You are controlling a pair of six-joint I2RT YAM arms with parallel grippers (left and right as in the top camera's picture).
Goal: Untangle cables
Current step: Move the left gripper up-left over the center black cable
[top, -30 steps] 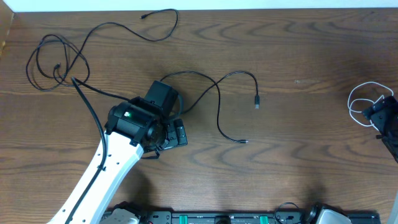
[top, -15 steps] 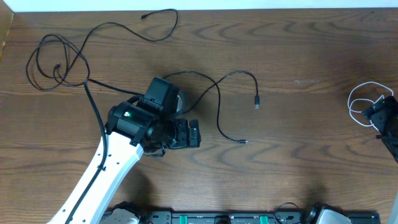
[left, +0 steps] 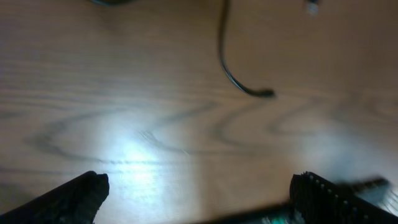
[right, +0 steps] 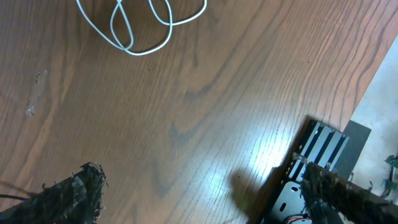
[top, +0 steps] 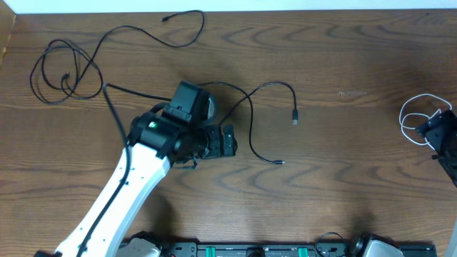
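A long black cable (top: 250, 114) lies at mid-table, looping from under my left arm to a plug (top: 295, 118) and a second end (top: 280, 163). More black cable (top: 66, 71) lies tangled at the far left, trailing to an end (top: 166, 18) at the back. My left gripper (top: 229, 141) is open just left of the middle cable. The left wrist view shows it (left: 202, 199) empty, with that cable's curved end (left: 239, 84) ahead. A coiled white cable (top: 416, 118) lies at the right. My right gripper (top: 430, 131) stands beside it, open and empty (right: 208, 196), white loops (right: 140, 28) ahead.
The wooden table's back edge (top: 285, 10) meets a white strip. The arms' black mounting rail (top: 285, 250) runs along the front edge. The right wrist view shows a metal bracket (right: 314, 155) and the table's corner edge (right: 367, 81).
My left arm has swung right and slightly back, carrying its open gripper closer to the middle black cable. The right arm and the cables lying on the table have stayed still.
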